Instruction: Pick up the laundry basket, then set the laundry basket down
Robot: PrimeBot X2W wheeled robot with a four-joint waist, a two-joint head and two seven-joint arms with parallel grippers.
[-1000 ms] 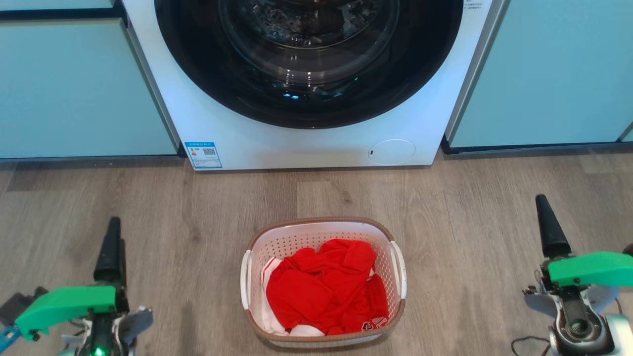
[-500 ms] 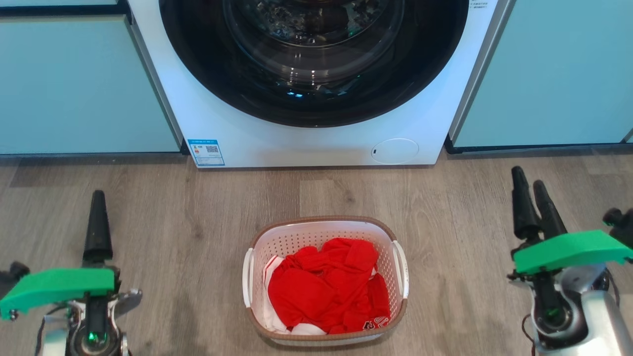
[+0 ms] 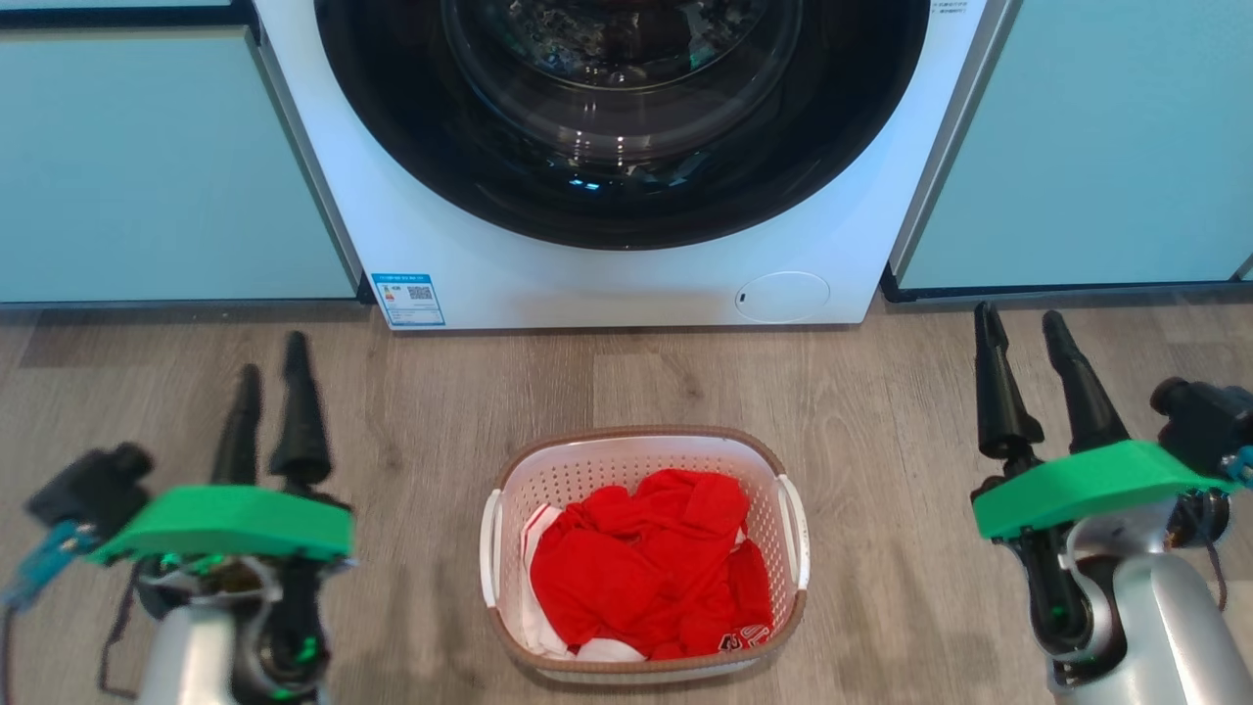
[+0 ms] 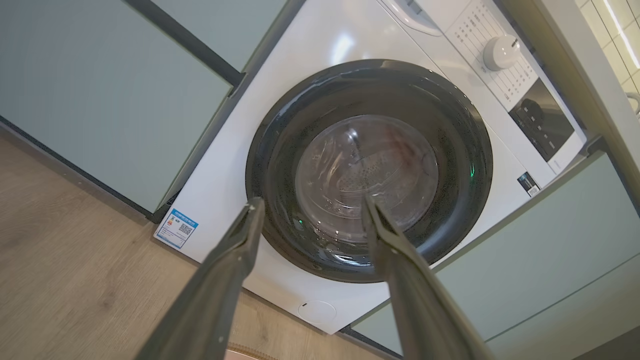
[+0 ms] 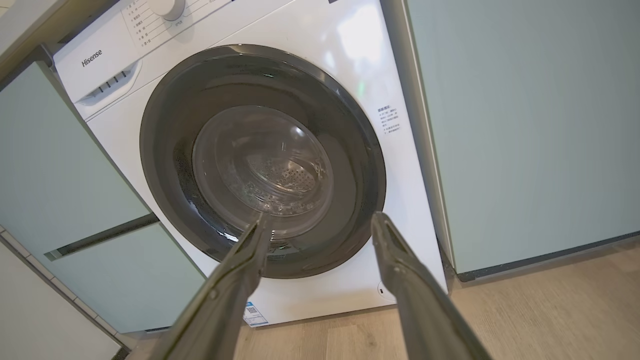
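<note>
Laundry basket is sitting on the wood floor at bottom centre of the head view, upright, w/ a red garment bunched inside and a bit of white cloth showing at its lower edge. Its two white side handles are facing frame left and frame right; nothing is touching them.

Left gripper is hovering at lower left of the head view, well apart from the basket, fingers pointing up-frame and a little right, a narrow gap showing btwn them. In the left wrist view the same gripper is showing its fingers clearly spread, holding nothing.

Right gripper is hanging at the right edge, also well apart from the basket, fingers pointing up-frame, parted. In the right wrist view the gripper is likewise spread wide and empty.

White front-load washer is filling the top centre, its dark round door looking shut, blue label at its lower left corner. Pale teal cabinets are flanking it on both sides. Both wrist cams are looking at the washer door.
</note>
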